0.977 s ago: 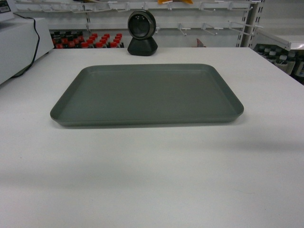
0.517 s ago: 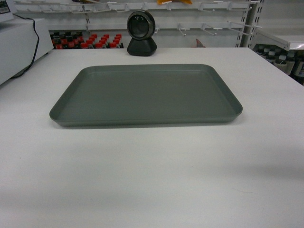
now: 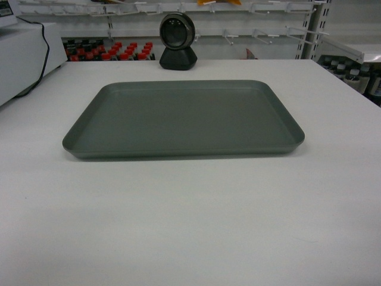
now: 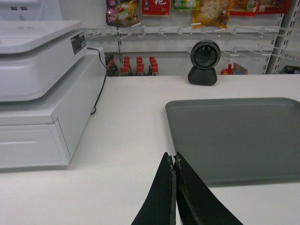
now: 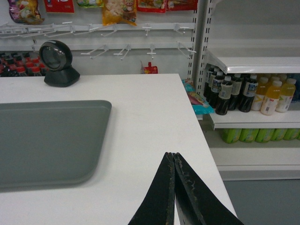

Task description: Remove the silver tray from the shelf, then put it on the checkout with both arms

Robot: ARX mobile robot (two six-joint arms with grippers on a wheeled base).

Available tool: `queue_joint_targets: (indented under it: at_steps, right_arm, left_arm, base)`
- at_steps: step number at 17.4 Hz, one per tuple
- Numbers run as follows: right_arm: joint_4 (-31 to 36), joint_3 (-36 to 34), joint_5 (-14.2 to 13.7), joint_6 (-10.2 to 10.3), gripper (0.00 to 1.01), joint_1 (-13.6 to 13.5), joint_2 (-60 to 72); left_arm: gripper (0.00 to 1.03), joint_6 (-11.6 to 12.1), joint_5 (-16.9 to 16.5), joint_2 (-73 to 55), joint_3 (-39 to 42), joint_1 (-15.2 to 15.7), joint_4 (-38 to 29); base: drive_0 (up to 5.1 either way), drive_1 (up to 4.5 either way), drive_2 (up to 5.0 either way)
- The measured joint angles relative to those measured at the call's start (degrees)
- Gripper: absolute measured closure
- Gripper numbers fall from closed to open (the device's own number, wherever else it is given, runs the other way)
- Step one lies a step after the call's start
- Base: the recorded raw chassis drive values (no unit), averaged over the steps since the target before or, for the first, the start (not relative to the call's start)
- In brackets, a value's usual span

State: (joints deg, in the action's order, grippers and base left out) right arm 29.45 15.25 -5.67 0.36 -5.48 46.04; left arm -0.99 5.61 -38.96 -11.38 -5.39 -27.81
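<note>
The silver tray lies flat on the white checkout top, in front of the black scanner stand. Neither arm shows in the head view. In the left wrist view the left gripper is shut with nothing in it, above the table just off the silver tray's near left corner. In the right wrist view the right gripper is also shut and empty, over the checkout to the right of the silver tray. A white shelf stands at the right.
A white cash register with a black cable sits on the table's left side. Bottles fill the lower shelf beyond the table's right edge. Hooks with snack bags hang behind the scanner.
The shadows on the near tabletop have faded away. The tray rests in the same place.
</note>
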Motion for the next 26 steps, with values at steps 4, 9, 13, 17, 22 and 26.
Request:
queue_joint_targets:
  at_steps: [4, 9, 13, 17, 22, 26]
  right_arm:
    - [0.20, -4.31, 4.98, 0.00, 1.00, 4.72, -5.73]
    - [-1.40, -8.15, 5.66, 0.00, 1.00, 5.49, -10.43]
    - [-5.97, -11.85, 5.66, 0.00, 1.00, 5.49, -18.67]
    - [-9.94, -13.09, 5.66, 0.00, 1.00, 5.49, -24.22]
    - [-12.98, -14.56, 5.66, 0.00, 1.00, 5.49, -29.86]
    - [-17.11, -14.56, 5.68, 0.00, 1.00, 5.49, -33.88]
  left_arm:
    - [1.02, -0.02, -4.68, 4.37, 3.61, 5.77, 1.51]
    - [1.02, 0.00, -5.62, 9.44, 6.19, 5.22, 3.85]
    - [1.02, 0.02, -5.60, 16.98, 8.66, 5.22, 8.61]
    - [1.02, 0.02, -5.60, 20.87, 10.73, 5.22, 9.92]
    - [1.02, 0.02, -5.60, 26.45, 10.73, 5.22, 15.30]
    - [1.02, 0.02, -5.57, 30.49, 10.67, 5.22, 20.20]
  base:
    - [0.0, 0.00, 0.0]
    - [0.0, 0.00, 0.0]
    - [0.0, 0.00, 0.0]
    - [0.0, 0.00, 0.0]
    - [0.0, 0.00, 0.0]
    - [0.0, 0.00, 0.0]
